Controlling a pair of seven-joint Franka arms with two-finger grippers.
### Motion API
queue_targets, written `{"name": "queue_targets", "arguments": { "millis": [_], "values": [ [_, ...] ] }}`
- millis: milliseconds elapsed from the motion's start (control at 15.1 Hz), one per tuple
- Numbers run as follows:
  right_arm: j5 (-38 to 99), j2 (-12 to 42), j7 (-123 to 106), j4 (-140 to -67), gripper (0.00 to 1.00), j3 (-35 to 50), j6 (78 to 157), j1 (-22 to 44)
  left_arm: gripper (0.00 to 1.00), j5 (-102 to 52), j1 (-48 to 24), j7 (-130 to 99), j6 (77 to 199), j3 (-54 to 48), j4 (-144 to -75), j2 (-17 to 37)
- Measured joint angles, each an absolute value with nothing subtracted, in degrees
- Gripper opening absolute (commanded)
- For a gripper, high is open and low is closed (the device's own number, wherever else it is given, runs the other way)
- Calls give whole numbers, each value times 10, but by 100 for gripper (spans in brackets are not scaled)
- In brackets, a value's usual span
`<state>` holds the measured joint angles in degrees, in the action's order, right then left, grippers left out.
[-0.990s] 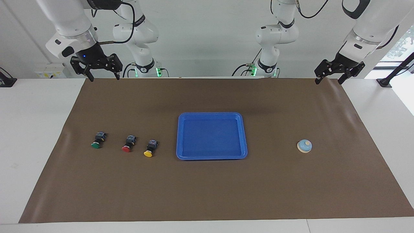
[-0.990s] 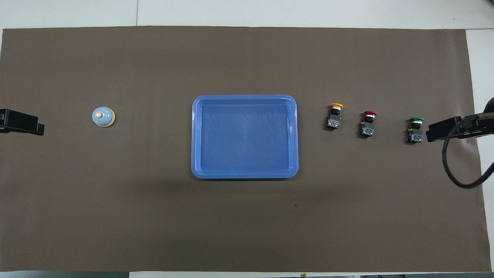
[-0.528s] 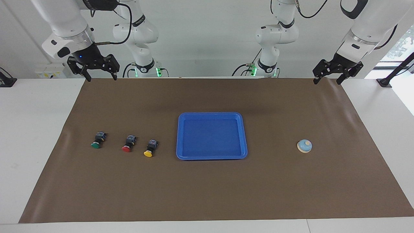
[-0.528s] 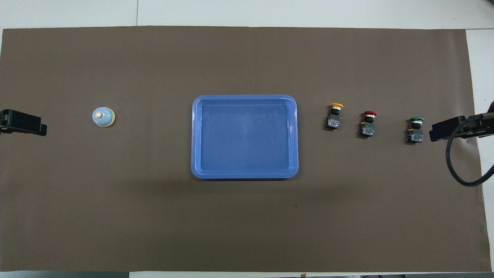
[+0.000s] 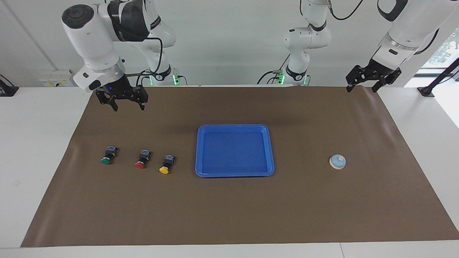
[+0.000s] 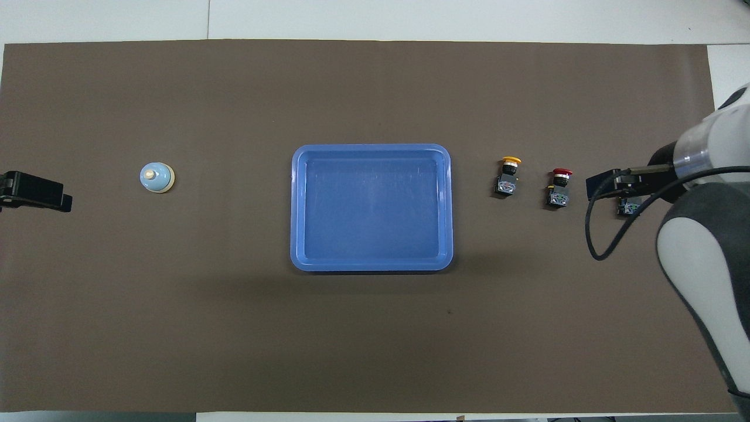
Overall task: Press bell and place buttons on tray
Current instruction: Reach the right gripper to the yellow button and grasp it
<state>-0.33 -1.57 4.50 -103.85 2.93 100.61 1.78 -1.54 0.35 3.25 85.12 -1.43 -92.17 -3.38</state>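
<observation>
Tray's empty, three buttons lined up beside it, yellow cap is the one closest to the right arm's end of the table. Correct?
Not quite. The flat bright blue plastic tray is empty and the three black-bodied push buttons sit in a row beside it, but the green-capped button is closest to the right arm's end. The yellow-capped button is the one nearest the tray, with the red-capped button between them. The facing view shows it.

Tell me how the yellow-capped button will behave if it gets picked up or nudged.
The yellow button lies on its side on the brown mat, so its round cap would probably let it roll or pivot when nudged. It looks small and rigid, likely light. The boxy black body probably gives flatter faces for gripping than the cap.
</observation>
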Motion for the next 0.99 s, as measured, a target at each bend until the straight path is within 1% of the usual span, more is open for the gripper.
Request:
{"name": "queue_targets", "arguments": {
  "millis": [264, 462, 726, 990],
  "values": [
    [-3, 61, 124, -1045, 100, 30, 1105, 50, 100, -15, 3, 33, 850, -13, -922, -37],
    [-3, 116, 181, -1045, 100, 30, 1181, 75, 100, -15, 3, 33, 850, -13, -920, -57],
    [-4, 162, 214, -1044, 100, 30, 1243, 89, 100, -15, 4, 33, 847, -12, -920, -106],
    [-15, 195, 232, -1044, 100, 30, 1271, 95, 100, -15, 4, 33, 846, -12, -922, -116]
  ]
}}
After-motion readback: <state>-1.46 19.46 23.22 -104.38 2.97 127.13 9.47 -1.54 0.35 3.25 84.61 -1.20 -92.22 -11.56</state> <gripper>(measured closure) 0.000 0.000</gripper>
